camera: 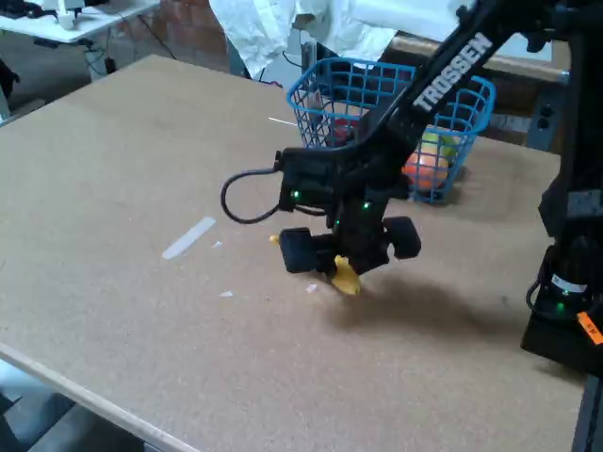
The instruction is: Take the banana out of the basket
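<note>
At nine o'clock on the table [122,311] lies a pale strip of tape [188,236], clear of the work. Near centre the gripper [347,252] hangs low, clamped on the banana [346,277], whose yellow end pokes beneath, just above the board, presumably for setting down. At one o'clock the basket [325,89] stands well apart, round fruit [431,160] left inside.

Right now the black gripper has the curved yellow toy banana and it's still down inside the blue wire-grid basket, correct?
Not quite. The black gripper does have the curved yellow toy banana, but not inside the blue wire-grid basket. The wrist view shows the banana low over the brown tabletop, in front of the basket and clear of its rim.
</note>
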You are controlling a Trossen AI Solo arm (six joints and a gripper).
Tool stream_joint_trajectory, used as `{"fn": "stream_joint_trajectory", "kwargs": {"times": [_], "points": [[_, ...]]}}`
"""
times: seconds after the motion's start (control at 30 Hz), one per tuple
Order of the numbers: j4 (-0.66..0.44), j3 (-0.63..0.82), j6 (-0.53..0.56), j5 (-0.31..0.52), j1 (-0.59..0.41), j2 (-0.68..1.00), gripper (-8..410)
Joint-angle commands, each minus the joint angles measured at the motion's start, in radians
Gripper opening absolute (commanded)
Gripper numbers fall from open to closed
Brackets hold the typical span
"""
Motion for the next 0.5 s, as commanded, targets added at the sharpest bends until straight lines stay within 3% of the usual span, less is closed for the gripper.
{"fn": "stream_joint_trajectory", "kwargs": {"times": [0.0,0.47], "points": [[0.036,0.0,0.014,0.02,-0.001,0.033,79],[0.063,0.0,0.055,0.099,-0.012,0.039,79]]}}
